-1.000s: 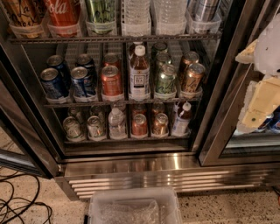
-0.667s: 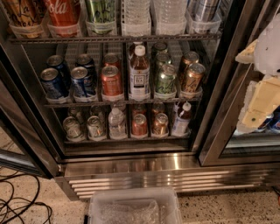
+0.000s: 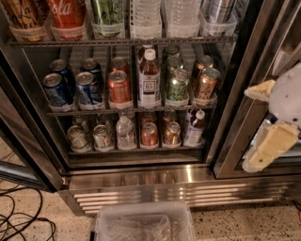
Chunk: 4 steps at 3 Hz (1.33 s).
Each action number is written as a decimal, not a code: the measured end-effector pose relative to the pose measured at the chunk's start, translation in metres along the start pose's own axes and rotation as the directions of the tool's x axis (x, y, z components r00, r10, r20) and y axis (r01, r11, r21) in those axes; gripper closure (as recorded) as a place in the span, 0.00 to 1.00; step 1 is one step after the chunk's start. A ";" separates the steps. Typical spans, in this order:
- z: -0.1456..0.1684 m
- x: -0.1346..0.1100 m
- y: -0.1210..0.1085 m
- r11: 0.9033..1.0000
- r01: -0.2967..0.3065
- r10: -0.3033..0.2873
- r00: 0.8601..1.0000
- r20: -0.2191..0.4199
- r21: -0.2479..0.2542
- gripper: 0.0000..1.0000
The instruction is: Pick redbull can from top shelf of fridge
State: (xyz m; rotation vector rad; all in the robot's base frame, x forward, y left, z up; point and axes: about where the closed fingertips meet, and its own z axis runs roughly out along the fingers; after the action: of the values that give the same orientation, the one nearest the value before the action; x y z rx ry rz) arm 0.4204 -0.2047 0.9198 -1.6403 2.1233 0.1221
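Observation:
The fridge [image 3: 141,181] stands open in front of me. The top shelf [image 3: 122,42] holds drinks in clear trays. The redbull can [image 3: 217,9], slim and silver, stands at the right end of that shelf, its top cut off by the frame edge. Left of it are clear water bottles [image 3: 181,12], a green can, a red cola can and an orange-brown can. My gripper [image 3: 257,123] is at the far right, in front of the right door frame, well below and to the right of the redbull can. Its cream fingers [image 3: 265,150] are spread apart and hold nothing.
The middle rack holds blue soda cans [image 3: 56,89], a red can, a bottle, green and copper cans. The lower rack [image 3: 136,149] holds more cans and bottles. The open left door [image 3: 23,155] juts out. A clear plastic bin [image 3: 143,223] and cables [image 3: 19,221] lie on the floor.
My gripper has moved down and slightly left along the right door frame. The fridge and its contents have not moved.

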 end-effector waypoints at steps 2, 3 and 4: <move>0.060 -0.014 0.024 0.995 -0.005 -0.032 0.937 0.347 0.105 0.00; 0.058 -0.038 0.015 0.967 -0.060 -0.071 0.869 0.490 0.246 0.00; 0.039 -0.048 -0.007 0.905 -0.222 -0.050 0.792 0.608 0.364 0.00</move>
State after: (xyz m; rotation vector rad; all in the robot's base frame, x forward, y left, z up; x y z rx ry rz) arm 0.4474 -0.1506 0.9054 -1.0535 1.5796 0.1794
